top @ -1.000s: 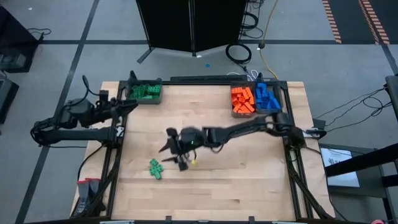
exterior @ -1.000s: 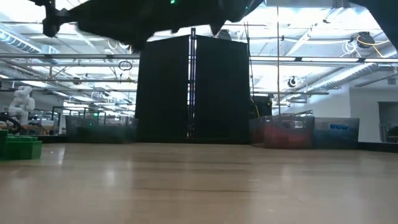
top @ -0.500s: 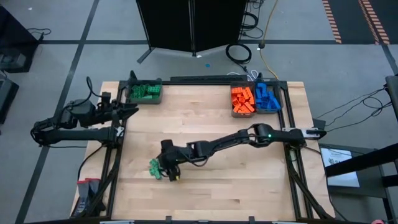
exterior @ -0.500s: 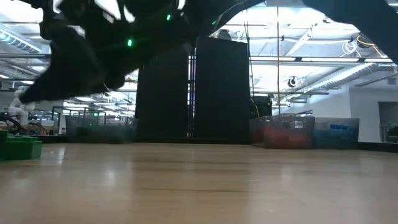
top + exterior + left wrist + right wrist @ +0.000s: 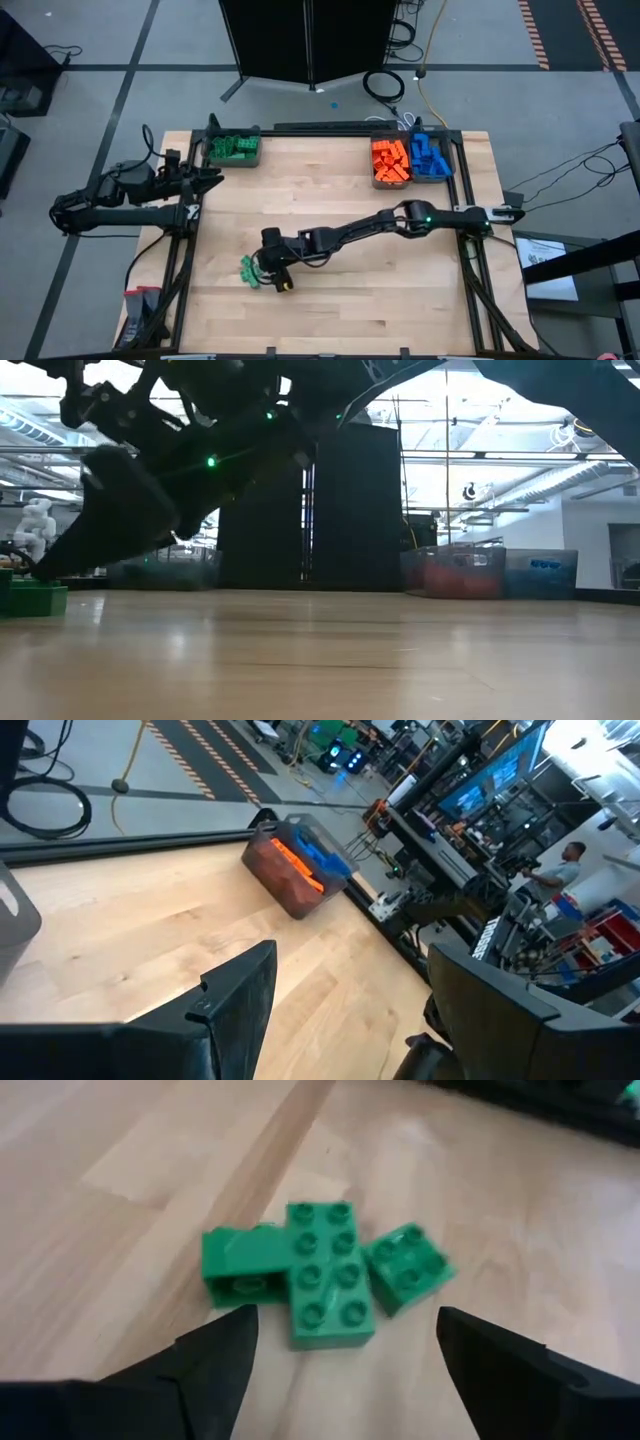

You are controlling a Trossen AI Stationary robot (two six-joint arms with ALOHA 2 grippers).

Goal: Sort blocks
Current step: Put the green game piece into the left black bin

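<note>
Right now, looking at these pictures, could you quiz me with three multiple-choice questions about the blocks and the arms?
1. Where are the loose green blocks?
A. In a bin
B. On the table, before the right fingers
C. On the floor

2. How many loose blocks show in the right wrist view?
A. One
B. Three
C. Six

3. The right fingers are:
A. Open
B. Shut on a block
C. Out of sight

B: they lie on bare wood.
B: three green pieces touch.
A: the fingers stand apart, holding nothing.

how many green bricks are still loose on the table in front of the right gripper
3, clustered together on the bare wood: a long green brick in the middle, a second green brick tipped on its side against it, and a small square green brick on its other side. Right gripper open above them.
</note>
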